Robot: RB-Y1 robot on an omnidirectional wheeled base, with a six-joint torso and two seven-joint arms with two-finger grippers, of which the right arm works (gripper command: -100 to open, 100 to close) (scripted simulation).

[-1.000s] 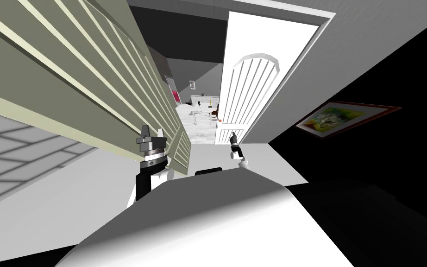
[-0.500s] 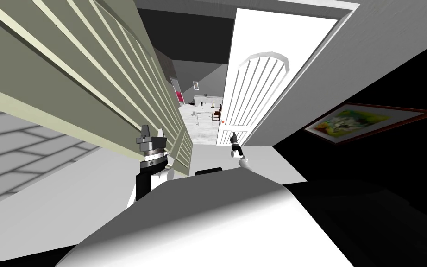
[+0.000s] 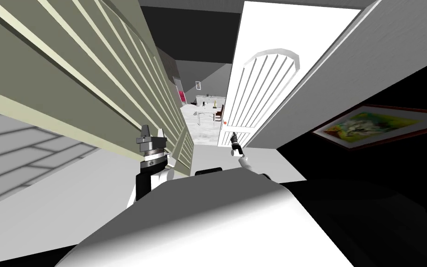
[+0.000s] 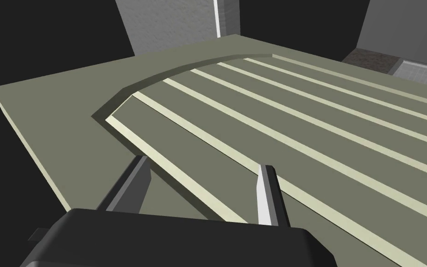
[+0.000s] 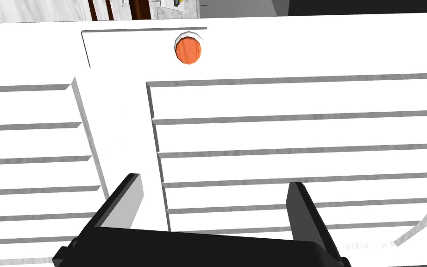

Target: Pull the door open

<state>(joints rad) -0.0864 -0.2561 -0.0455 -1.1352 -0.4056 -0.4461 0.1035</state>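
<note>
In the head view, the white louvred door [image 3: 273, 37] is being shown to the right of the middle, with its orange knob [image 3: 225, 123] low on the edge nearest the opening. The right end effector [image 3: 233, 136] is being held just below that knob, apart from it. To the left, an olive-green louvred door [image 3: 69, 69] is being seen edge-on, with the left end effector [image 3: 152, 132] raised close beside it. Between the two doors a lit room with a desk [image 3: 206, 112] is being revealed, and a framed picture [image 3: 374, 124] is being shown against a black area on the right. In the left wrist view, the left end effector [image 4: 202, 164] is being held with its fingers spread and nothing between them, the olive-green louvred door lying just beyond. In the right wrist view, the right end effector [image 5: 213, 181] is likewise being held wide open and empty, facing the white slats. The orange knob [image 5: 188, 49] is sitting well beyond the fingertips and a little off their centre line. The task is being judged as barely begun. The approach looks largely made, while closing on the knob, gripping it and pulling are all being left to do.
</note>
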